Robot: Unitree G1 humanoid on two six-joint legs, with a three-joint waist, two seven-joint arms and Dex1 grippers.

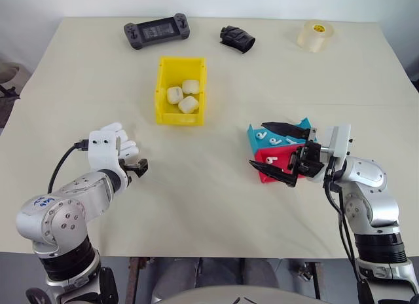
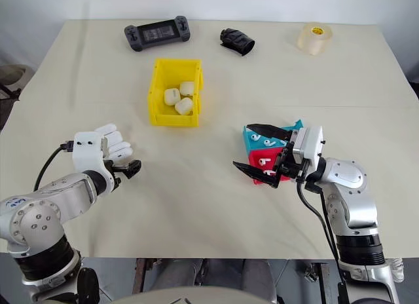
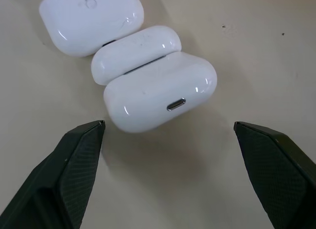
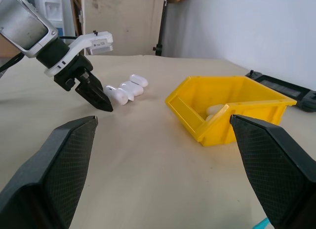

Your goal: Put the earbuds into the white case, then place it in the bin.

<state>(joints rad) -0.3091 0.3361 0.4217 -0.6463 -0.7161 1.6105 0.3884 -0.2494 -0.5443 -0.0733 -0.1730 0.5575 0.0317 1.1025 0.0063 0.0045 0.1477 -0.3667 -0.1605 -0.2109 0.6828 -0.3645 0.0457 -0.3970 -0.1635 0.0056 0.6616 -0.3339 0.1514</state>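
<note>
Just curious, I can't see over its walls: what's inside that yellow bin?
Three white cases lie inside the yellow bin. Whether they hold earbuds can't be seen; their lids look shut.

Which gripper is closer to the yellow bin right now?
Left. The left gripper sits open by the row of white cases, with bare table between it and the yellow bin. The right gripper is open over the trays of earbuds, slightly farther off.

Glossy smooth plastic white case [image 3: 158,98], bright yellow plastic bin [image 1: 180,91], matt beige table [image 1: 209,206].
</note>
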